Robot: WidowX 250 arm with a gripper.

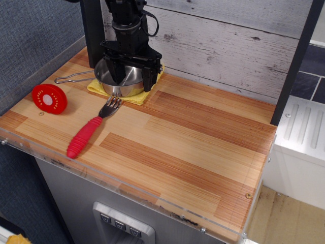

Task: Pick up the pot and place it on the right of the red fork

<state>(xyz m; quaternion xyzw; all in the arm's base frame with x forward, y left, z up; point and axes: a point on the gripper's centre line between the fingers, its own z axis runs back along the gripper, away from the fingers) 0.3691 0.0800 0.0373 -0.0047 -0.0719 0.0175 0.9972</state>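
Observation:
The pot (pixel 104 72) is a shiny steel pan with a wire handle (pixel 73 78) pointing left. It sits on a yellow cloth (pixel 136 97) at the back left of the counter. My black gripper (pixel 133 79) is low over the pot and open. One finger (pixel 118 75) reaches down inside the bowl and the other stands outside the right rim. The red fork (pixel 84 135) lies in front of the pot, tines toward the cloth, handle toward the front edge.
A round red disc with a white centre (pixel 49 98) lies left of the fork. A dark post (pixel 94 30) stands behind the pot against the white plank wall. The wooden counter (pixel 203 147) stretches to the right; a dark upright (pixel 294 66) marks its right end.

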